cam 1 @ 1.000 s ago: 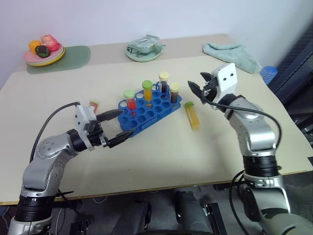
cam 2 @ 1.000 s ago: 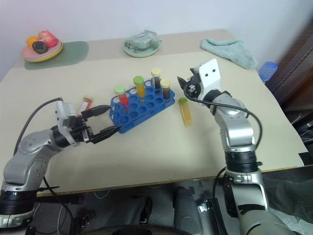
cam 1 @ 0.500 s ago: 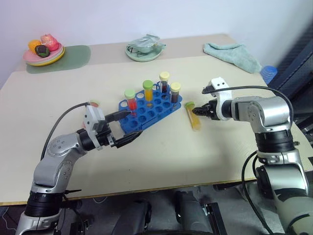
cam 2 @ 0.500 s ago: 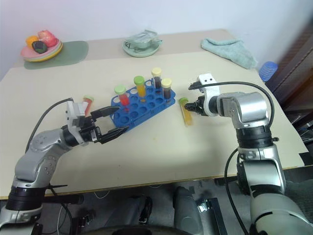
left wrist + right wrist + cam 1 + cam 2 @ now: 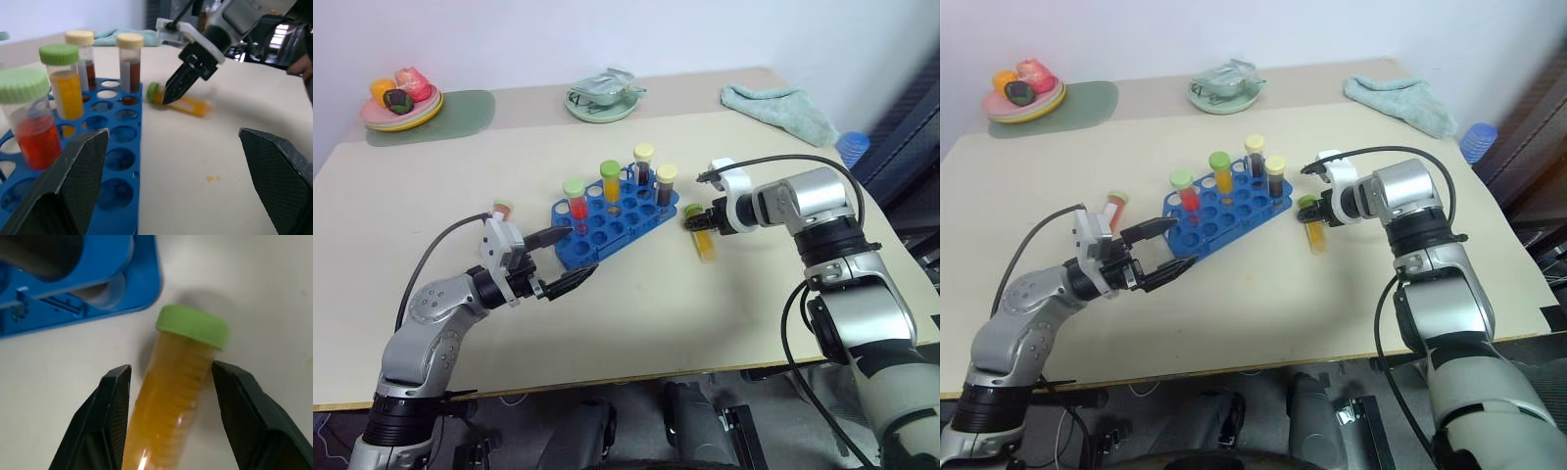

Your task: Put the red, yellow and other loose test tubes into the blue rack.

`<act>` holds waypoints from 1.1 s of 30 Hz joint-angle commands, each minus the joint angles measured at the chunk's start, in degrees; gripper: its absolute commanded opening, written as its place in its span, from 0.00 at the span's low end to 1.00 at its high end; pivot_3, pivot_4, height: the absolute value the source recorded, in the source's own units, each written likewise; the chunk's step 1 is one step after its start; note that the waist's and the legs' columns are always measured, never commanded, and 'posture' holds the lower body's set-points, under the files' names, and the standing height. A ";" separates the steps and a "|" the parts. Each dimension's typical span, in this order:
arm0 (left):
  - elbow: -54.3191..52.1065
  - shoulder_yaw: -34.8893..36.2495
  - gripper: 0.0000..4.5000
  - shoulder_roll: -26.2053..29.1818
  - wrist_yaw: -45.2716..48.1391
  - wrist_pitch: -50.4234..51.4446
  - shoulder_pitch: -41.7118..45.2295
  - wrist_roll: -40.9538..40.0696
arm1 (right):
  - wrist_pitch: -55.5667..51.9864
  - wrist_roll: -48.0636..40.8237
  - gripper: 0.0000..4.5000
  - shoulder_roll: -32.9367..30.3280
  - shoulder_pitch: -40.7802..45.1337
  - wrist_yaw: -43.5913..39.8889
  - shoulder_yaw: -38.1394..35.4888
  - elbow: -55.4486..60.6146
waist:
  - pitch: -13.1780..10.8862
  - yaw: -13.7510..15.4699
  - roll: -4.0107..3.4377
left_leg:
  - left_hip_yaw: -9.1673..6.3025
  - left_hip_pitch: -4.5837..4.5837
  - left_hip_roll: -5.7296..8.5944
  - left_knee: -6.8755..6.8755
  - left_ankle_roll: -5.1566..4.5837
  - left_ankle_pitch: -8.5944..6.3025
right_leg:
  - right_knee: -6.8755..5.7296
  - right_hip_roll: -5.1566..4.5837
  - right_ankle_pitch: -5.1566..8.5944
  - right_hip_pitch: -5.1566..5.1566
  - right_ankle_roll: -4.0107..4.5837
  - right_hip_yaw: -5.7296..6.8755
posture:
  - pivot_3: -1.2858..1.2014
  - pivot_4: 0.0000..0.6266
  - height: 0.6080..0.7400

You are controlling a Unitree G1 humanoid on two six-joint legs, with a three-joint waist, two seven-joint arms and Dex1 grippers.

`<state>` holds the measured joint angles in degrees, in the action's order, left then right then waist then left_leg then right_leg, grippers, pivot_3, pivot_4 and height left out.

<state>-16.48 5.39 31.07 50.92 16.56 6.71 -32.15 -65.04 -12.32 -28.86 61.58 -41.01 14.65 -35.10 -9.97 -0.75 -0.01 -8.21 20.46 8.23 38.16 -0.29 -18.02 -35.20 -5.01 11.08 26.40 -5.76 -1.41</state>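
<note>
**Clerk:** Test tubes, loose, item one: yellow-orange tube with green cap, lying flat on the tabletop just beside the right end of the blue rack, cap toward the rack.

**Checker:** Pincers, nearest first?

**Clerk:** Left pincer: fingers spread wide, nothing between them, pointing roughly level at the near left end of the rack, tips just short of it. Right pincer: angled downward, partly spread, one finger on either side of the yellow-orange tube near its cap. Whether the pads touched the tube could not be told; the tube lay on the tabletop.

**Checker:** Rack contents?

**Clerk:** Four tubes upright along the far rows: red liquid with green cap, yellow-orange with green cap, and two dark brown with pale-yellow caps. Remaining holes open.

**Checker:** Other loose stock?

**Clerk:** One tube with reddish contents, on the tabletop left of the rack, behind the left pincer's housing; mostly hidden.

**Checker:** Far side of the tabletop?

**Clerk:** Plate of coloured items on a green mat, far left. Pale green dish holding a crumpled packet, centre. Teal cloth, far right.
</note>
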 commanded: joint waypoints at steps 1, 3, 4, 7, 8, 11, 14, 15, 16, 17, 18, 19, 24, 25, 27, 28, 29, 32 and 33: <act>-2.09 1.22 0.98 0.24 -0.07 -1.31 -0.44 -0.18 | 3.17 2.96 0.47 0.29 0.33 -2.17 3.29 -0.87 | 0.02 -0.19 0.02 | 0.00 -0.01 0.00 0.00 0.00 0.00 | 0.00 0.01 0.00 0.00 0.00 -0.01 | 0.52 0.24 1.00; -2.06 1.33 0.98 0.28 -0.15 -1.38 -0.57 -0.16 | 4.36 3.96 0.32 0.41 -0.24 -2.98 4.06 -0.36 | 0.02 -0.22 0.02 | 0.01 -0.02 -0.01 0.00 0.00 0.00 | -0.02 0.01 0.00 0.00 0.00 -0.01 | 0.52 0.24 1.00; -2.10 1.37 0.98 0.30 -0.17 -1.39 -0.62 -0.19 | 5.17 4.60 0.20 0.26 -0.64 -3.26 4.47 0.39 | 0.03 -0.24 0.04 | 0.01 -0.02 0.00 0.00 0.00 0.00 | -0.02 0.02 -0.01 0.00 0.00 -0.01 | 0.52 0.24 1.00; -2.24 1.53 0.98 0.35 -0.20 -1.46 -0.90 -0.27 | 6.45 5.55 0.17 -1.84 -2.94 -4.05 4.37 6.69 | 0.05 -0.16 0.06 | 0.01 -0.03 -0.02 0.00 0.01 0.00 | -0.02 0.03 -0.01 0.00 0.00 -0.02 | 0.52 0.24 1.00; -2.18 1.59 0.98 0.38 -0.18 -1.49 -0.91 -0.28 | 7.30 6.08 0.17 -2.80 -3.86 -4.35 4.57 9.03 | 0.05 -0.04 0.06 | 0.01 -0.02 -0.02 0.00 0.01 0.00 | -0.01 0.03 -0.01 0.00 0.01 -0.02 | 0.52 0.24 1.00; -2.03 1.74 0.98 0.52 -0.10 -1.53 -0.88 -0.33 | 4.29 3.56 0.17 -5.59 -7.24 -6.44 2.42 18.96 | 0.04 0.28 0.06 | 0.00 0.04 -0.02 0.00 0.00 0.00 | 0.01 0.02 -0.01 0.03 0.00 -0.02 | 0.52 0.24 1.00; -1.19 1.81 0.98 0.89 0.58 -1.77 -0.67 -0.28 | 4.19 -5.47 0.17 -10.63 -18.27 -12.61 -4.01 42.88 | 0.03 1.23 0.07 | -0.09 0.14 -0.02 -0.01 -0.02 -0.03 | 0.08 0.02 -0.01 0.07 -0.01 0.04 | 0.52 0.24 1.00; -0.94 1.87 0.98 0.95 0.75 -1.83 -0.56 -0.31 | 4.58 -6.50 0.17 -10.87 -20.20 -12.42 -5.28 46.49 | 0.03 1.41 0.07 | -0.09 0.17 -0.02 -0.05 -0.04 -0.04 | 0.11 0.02 0.00 0.09 -0.02 0.04 | 0.52 0.24 1.00; -0.59 1.83 0.98 1.04 1.02 -1.86 -0.25 -0.33 | 6.30 -9.03 0.17 -8.70 -22.19 -11.91 -8.44 49.00 | 0.03 1.31 0.08 | -0.08 0.15 -0.02 -0.06 -0.04 -0.08 | 0.12 0.03 0.00 0.09 -0.03 0.04 | 0.52 0.24 1.00; -0.21 1.82 0.98 1.14 1.25 -1.91 0.05 -0.36 | 7.94 -11.11 0.17 -6.59 -23.73 -11.29 -11.03 50.78 | 0.02 1.12 0.10 | 0.00 0.13 -0.03 -0.05 -0.05 -0.09 | 0.12 0.03 0.00 0.10 -0.03 0.01 | 0.52 0.24 1.00; 0.29 1.87 0.98 1.25 1.53 -1.98 0.40 -0.37 | 10.82 -12.70 0.17 -3.74 -25.15 -10.03 -13.50 52.04 | 0.01 1.01 0.11 | 0.05 0.10 -0.04 0.00 -0.05 -0.09 | 0.10 0.03 -0.01 0.07 -0.05 -0.02 | 0.52 0.24 1.00; 0.74 1.97 0.98 1.35 1.80 -2.02 0.71 -0.37 | 14.24 -13.64 0.17 -0.96 -26.29 -8.75 -15.41 52.89 | 0.02 0.95 0.12 | 0.08 0.05 -0.05 0.01 -0.05 -0.09 | 0.10 0.03 -0.05 0.02 -0.10 -0.03 | 0.52 0.24 1.00; 2.65 2.76 0.98 2.04 3.24 -2.27 1.41 -0.52 | 29.94 -12.82 0.17 12.33 -27.10 -0.94 -17.77 49.31 | 0.03 0.97 0.13 | 0.09 -0.07 -0.08 0.03 -0.01 -0.07 | 0.05 0.09 -0.11 -0.06 -0.08 -0.03 | 0.52 0.24 1.00; 3.00 2.90 0.98 2.15 3.46 -2.31 1.48 -0.58 | 32.74 -12.47 0.17 14.77 -26.55 0.21 -17.55 47.11 | 0.04 0.94 0.15 | 0.09 -0.07 -0.08 0.02 -0.01 -0.06 | 0.05 0.10 -0.11 -0.05 -0.08 -0.03 | 0.52 0.24 1.00; 3.52 3.22 0.98 2.28 3.84 -2.43 1.41 -0.70 | 41.00 -9.89 0.17 19.21 -25.62 2.81 -16.78 41.69 | 0.04 0.87 0.14 | 0.09 -0.07 -0.08 0.02 0.00 -0.06 | 0.04 0.12 -0.11 -0.03 -0.08 -0.03 | 0.52 0.24 1.00; 3.65 3.42 0.98 2.35 4.01 -2.47 1.23 -0.75 | 45.10 -8.32 0.17 21.07 -25.20 4.22 -16.45 38.76 | 0.04 0.77 0.14 | 0.09 -0.06 -0.08 0.02 0.00 -0.06 | 0.04 0.13 -0.11 -0.01 -0.07 -0.03 | 0.52 0.24 1.00; 3.55 3.80 0.98 2.46 4.12 -2.41 0.80 -0.91 | 49.54 -6.98 0.17 22.79 -24.89 4.84 -16.00 35.63 | 0.04 0.47 0.14 | 0.10 -0.06 -0.08 0.02 0.00 -0.05 | 0.04 0.24 -0.11 0.00 -0.07 -0.03 | 0.52 0.24 1.00; 3.18 5.34 0.98 2.99 4.23 -2.01 -0.66 -1.32 | 59.54 -5.51 0.17 26.77 -24.15 6.00 -16.16 28.12 | 0.04 -0.04 0.14 | 0.08 -0.05 -0.08 0.00 0.01 -0.05 | 0.03 0.26 -0.11 0.02 -0.06 -0.03 | 0.52 0.24 1.00; 3.01 5.89 0.98 3.20 4.14 -1.88 -1.15 -1.57 | 63.00 -5.27 0.17 27.71 -23.96 5.86 -16.33 25.71 | 0.04 -0.10 0.13 | 0.09 -0.05 -0.08 -0.01 0.01 -0.05 | 0.02 0.26 -0.11 0.03 -0.06 -0.04 | 0.52 0.24 1.00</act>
<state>-12.10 8.93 33.63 54.87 15.30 6.04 -32.79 -8.33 -18.07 -2.13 36.10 -35.40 -1.07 -8.01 -9.93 -0.84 0.12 -8.12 20.40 8.15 38.15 -0.28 -18.07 -35.18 -4.74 10.97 26.44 -5.82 -1.46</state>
